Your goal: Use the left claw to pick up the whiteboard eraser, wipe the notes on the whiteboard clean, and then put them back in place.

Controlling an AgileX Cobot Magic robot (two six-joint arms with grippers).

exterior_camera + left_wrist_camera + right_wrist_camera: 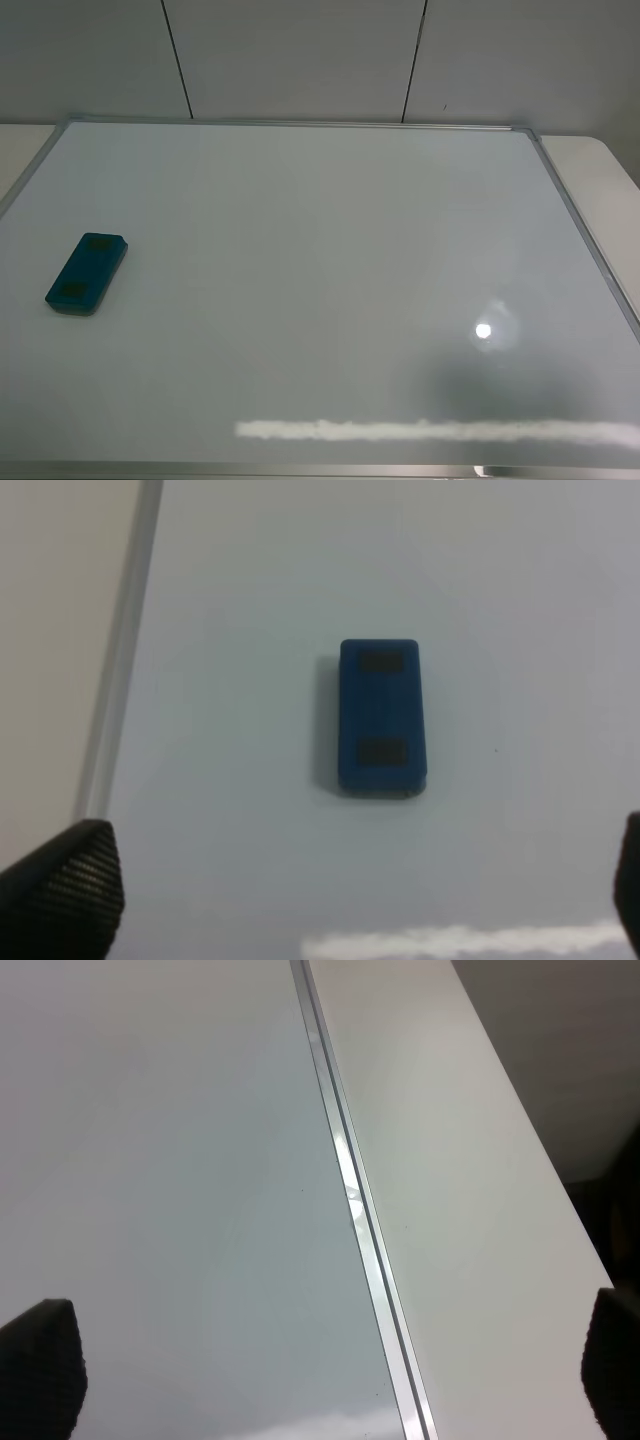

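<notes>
The whiteboard fills most of the exterior view, glossy white with a thin silver frame. The teal-blue whiteboard eraser lies flat on its left part, apart from everything. No marker notes show on the board in any view. Neither arm shows in the exterior view. In the left wrist view the eraser lies on the board ahead of my left gripper, whose fingertips stand wide apart and empty. My right gripper is also wide open and empty, above the board's right frame edge.
A white glare streak and a bright light spot lie on the board's near right part. The pale table shows beyond the board's right edge. A panelled wall rises behind the board.
</notes>
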